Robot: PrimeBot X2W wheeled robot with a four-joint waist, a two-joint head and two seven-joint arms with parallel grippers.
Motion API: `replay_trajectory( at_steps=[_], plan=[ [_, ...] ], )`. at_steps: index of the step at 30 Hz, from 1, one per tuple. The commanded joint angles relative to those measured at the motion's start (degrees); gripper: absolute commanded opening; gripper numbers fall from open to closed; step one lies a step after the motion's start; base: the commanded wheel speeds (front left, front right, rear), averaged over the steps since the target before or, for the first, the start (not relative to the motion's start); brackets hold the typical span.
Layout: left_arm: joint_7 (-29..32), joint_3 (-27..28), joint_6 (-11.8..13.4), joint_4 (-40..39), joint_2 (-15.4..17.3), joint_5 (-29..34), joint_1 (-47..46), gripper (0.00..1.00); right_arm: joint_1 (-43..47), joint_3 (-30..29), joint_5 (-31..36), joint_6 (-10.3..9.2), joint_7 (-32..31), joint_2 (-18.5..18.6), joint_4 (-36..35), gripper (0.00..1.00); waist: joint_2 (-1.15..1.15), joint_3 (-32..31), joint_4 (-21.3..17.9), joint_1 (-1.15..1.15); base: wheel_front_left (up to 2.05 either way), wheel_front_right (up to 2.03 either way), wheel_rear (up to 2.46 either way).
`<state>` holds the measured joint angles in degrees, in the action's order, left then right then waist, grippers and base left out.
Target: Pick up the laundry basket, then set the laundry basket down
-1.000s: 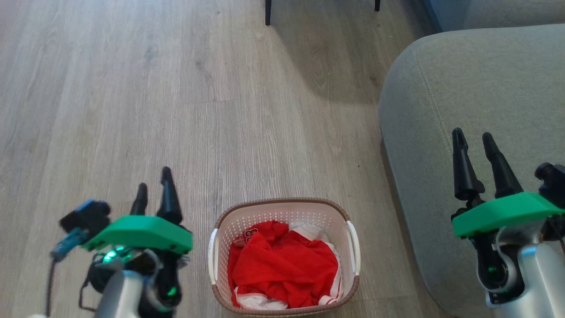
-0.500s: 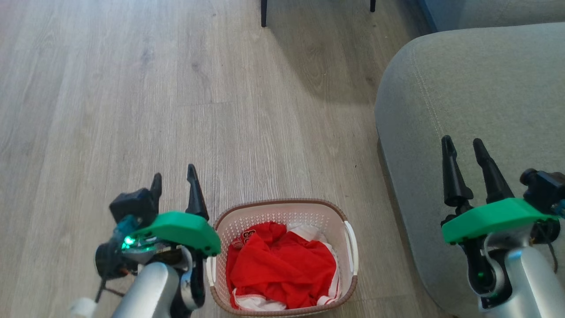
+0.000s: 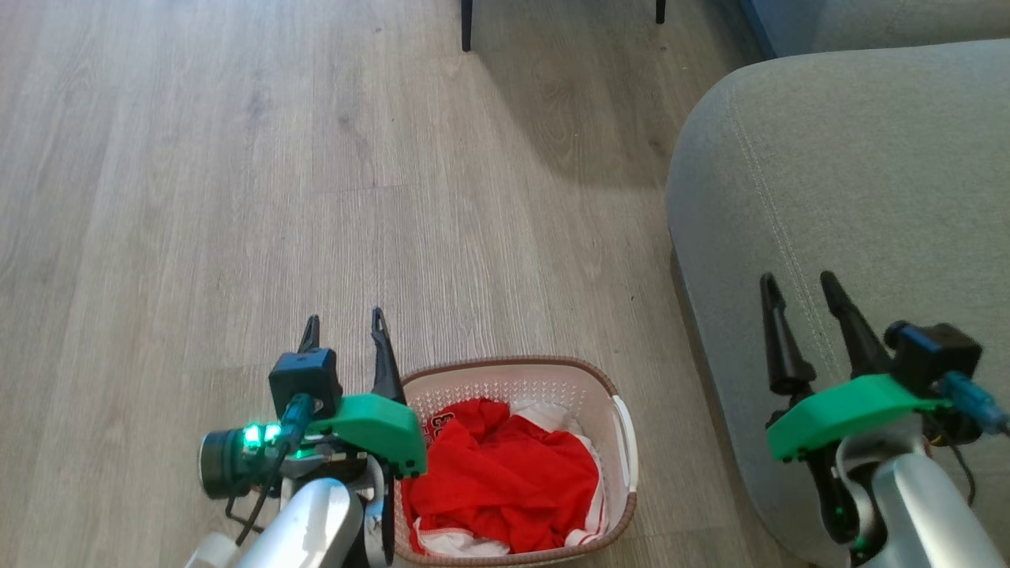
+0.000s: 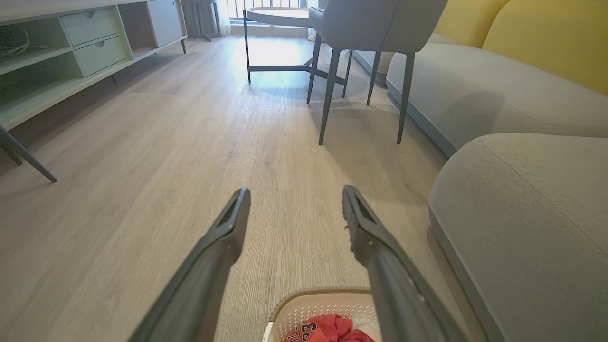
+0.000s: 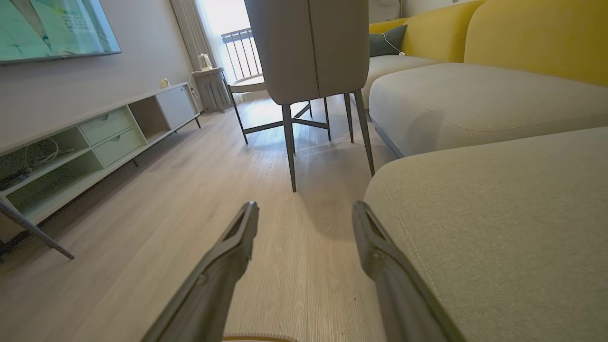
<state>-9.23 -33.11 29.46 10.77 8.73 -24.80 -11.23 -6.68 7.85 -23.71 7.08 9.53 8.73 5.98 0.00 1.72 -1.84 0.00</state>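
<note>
The left gripper (image 3: 345, 325) hangs with its two dark fingers spread and nothing between them. In the head view its green mount covers the left edge of the laundry basket (image 3: 509, 363), and the inner finger points up past the rim's far left corner. In the left wrist view the same fingers point forward over the floor (image 3: 197, 197), with the basket's far end low between them, so the gripper appears to be above the basket rather than at it. The right gripper (image 3: 797, 282) is also spread and empty. It sits over the grey sofa cushion (image 3: 828, 158), well apart from the basket's white right handle (image 3: 627, 442). The basket stands on the wood floor just beside the cushion, with a red and white garment (image 3: 505, 481) bunched inside. Dark chair legs (image 3: 465, 24) stand well beyond it. I judge this to be the reach before the pick-up, with nothing grasped yet. The left gripper probably needs to tilt down and lower until its fingers straddle the left handle, which its mount hides. The right gripper needs to come inward off the cushion and down to the right handle. Both should then close before any lift, so that the load rises level.
</note>
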Motion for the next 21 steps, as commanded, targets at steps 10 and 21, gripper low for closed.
replay_trajectory(
  at_steps=[10,21],
  plan=[
    [-2.79,3.81,-2.35,-4.06,-1.45,8.63,-2.31,1.0,-3.49,3.54,5.61,0.35,2.52,2.02,-0.16,1.0,0.0,0.12,-0.1,0.0,0.0,0.0,0.0],
    [-4.48,7.31,-0.98,-11.08,-3.64,14.8,-0.34,1.0,-2.63,1.69,10.1,0.38,4.2,0.52,-5.42,1.0,0.0,0.61,-0.02,0.0,0.0,0.0,0.0]
  ],
)
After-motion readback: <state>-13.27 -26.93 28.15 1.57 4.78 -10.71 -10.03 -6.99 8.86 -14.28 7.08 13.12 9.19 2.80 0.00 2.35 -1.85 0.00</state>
